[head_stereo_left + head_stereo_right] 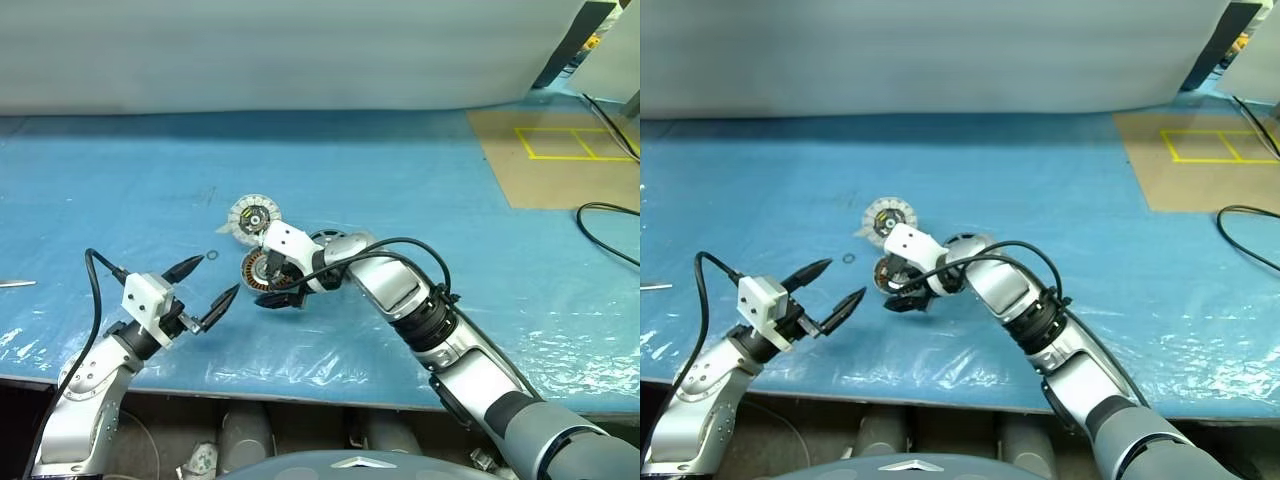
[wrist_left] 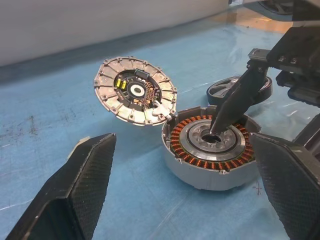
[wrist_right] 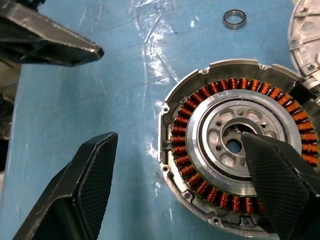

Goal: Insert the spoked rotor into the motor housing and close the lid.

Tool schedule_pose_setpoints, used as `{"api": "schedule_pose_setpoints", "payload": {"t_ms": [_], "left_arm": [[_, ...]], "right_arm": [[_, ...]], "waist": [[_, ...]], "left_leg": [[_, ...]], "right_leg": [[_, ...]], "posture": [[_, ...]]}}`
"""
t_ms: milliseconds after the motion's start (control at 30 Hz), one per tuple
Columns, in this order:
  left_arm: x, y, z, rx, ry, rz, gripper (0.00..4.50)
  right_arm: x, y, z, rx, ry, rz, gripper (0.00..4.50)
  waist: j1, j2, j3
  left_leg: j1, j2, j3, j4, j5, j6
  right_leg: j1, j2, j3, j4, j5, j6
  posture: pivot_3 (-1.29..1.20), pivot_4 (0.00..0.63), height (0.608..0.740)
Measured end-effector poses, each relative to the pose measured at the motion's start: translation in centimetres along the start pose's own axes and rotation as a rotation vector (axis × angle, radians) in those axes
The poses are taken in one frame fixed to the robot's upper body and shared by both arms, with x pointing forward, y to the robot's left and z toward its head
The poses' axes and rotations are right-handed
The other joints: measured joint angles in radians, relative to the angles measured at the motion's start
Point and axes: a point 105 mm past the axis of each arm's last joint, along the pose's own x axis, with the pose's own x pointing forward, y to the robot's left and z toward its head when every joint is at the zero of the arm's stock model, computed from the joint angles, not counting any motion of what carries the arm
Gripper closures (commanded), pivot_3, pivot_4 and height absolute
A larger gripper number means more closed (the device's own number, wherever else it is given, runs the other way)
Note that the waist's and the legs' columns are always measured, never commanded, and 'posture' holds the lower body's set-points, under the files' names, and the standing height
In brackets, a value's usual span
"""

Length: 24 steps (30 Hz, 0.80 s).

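Observation:
The motor housing (image 3: 200, 150), a grey puck with copper windings, lies face up on the blue table cover. My right gripper (image 3: 180, 185) stands open over it: one fingertip (image 2: 235, 102) rests at the centre hub and the other sits outside the rim, holding nothing. The lid (image 2: 135, 92) lies segmented face up, touching the housing's far edge. The spoked rotor (image 2: 225, 90), a black wheel, lies on the table behind the housing, partly hidden by my right arm. My left gripper (image 1: 205, 290) hovers open and empty, a short way left of the housing.
A small loose metal ring (image 3: 234, 19) lies on the cover between the left gripper and the lid. A brown board with yellow tape (image 1: 560, 150) and a black cable (image 1: 600, 215) sit at the far right. The table's front edge (image 1: 300, 385) runs close below both arms.

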Motion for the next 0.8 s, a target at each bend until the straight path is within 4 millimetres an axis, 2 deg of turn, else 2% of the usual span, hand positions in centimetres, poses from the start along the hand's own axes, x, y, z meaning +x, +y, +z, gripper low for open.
{"api": "schedule_pose_setpoints", "payload": {"t_ms": [133, 300, 400, 600, 800], "left_arm": [[-0.3, 0.6, 0.2, -0.003, -0.009, 0.035, 0.00], [-0.4, 2.4, 0.3, 0.017, -0.010, 0.142, 0.00], [-0.1, 3.6, -0.4, 0.036, 0.031, 0.207, 0.00], [1.9, 5.1, -1.3, 0.028, 0.079, 0.295, 0.00], [4.0, 4.9, -1.8, 0.012, 0.123, 0.307, 0.00]], "right_arm": [[-1.7, -0.7, 0.2, -0.033, -0.037, 0.001, 0.35], [-3.7, -1.2, 3.7, -0.121, -0.271, -0.022, 0.35], [-4.3, -1.9, 4.4, -0.141, -0.334, -0.070, 0.35], [-5.7, -3.7, 4.9, -0.079, -0.420, -0.154, 0.35], [-6.9, -4.9, 5.0, -0.071, -0.443, -0.230, 0.35]], "waist": [[-0.003, -0.001, 0.001], [-0.008, -0.001, 0.001], [-0.007, -0.002, 0.001], [-0.004, -0.002, 0.001], [-0.007, -0.002, 0.000]], "left_leg": [[-0.005, 0.001, 0.000, 0.000, 0.000, 0.000], [-0.005, 0.002, 0.001, 0.000, -0.001, -0.001], [-0.006, 0.001, 0.001, 0.001, -0.001, -0.001], [-0.006, 0.001, 0.001, 0.003, -0.001, -0.001], [-0.006, 0.001, 0.001, 0.003, 0.000, -0.002]], "right_leg": [[-0.005, 0.001, 0.000, 0.000, 0.000, 0.000], [-0.009, 0.003, 0.001, 0.003, 0.000, 0.000], [-0.008, 0.003, 0.001, 0.002, 0.000, 0.000], [-0.008, 0.003, 0.002, 0.004, 0.001, 0.000], [-0.009, 0.003, 0.002, 0.004, 0.002, 0.002]], "posture": [[0.00, 0.150, 0.740], [0.00, 0.150, 0.740], [0.00, 0.150, 0.740], [0.00, 0.150, 0.740], [0.00, 0.150, 0.740]]}}
